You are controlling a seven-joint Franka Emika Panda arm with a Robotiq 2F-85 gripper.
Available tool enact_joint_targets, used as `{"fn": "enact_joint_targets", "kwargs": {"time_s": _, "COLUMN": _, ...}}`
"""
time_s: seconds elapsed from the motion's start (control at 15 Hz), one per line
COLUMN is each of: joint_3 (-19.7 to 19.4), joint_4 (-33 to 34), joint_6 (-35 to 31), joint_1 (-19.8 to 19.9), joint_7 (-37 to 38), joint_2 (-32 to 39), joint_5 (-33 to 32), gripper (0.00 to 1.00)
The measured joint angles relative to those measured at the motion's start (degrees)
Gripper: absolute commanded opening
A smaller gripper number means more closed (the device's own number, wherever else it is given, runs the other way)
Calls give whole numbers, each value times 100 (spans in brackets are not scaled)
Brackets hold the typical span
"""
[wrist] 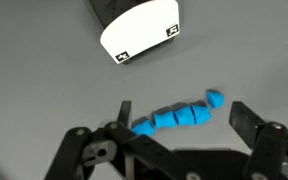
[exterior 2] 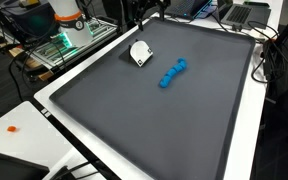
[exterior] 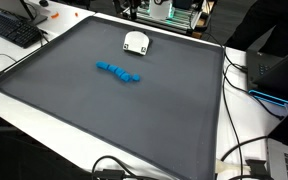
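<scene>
A blue segmented toy, like a short caterpillar, lies on the dark grey mat. It shows in both exterior views, near the mat's middle. In the wrist view my gripper is open. One finger is at the toy's one end and the other finger stands past its far end. The fingers hang above the toy and touch nothing. A white block with black marker squares sits just beyond it, also seen as a white block in both exterior views.
The mat covers a white table. A keyboard lies off one corner and a laptop with cables off the opposite side. A small orange piece rests on the white surface. Equipment stands behind the mat.
</scene>
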State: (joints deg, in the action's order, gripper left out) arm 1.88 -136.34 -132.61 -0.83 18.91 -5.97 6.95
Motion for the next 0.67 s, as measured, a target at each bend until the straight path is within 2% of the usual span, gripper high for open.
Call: {"fn": "enact_joint_targets", "kwargs": {"time_s": 0.67, "joint_3": 56, "joint_4": 146, "joint_6": 0, "joint_1": -1, "joint_7": -444, "joint_2": 54, "joint_5": -234, "gripper": 100}}
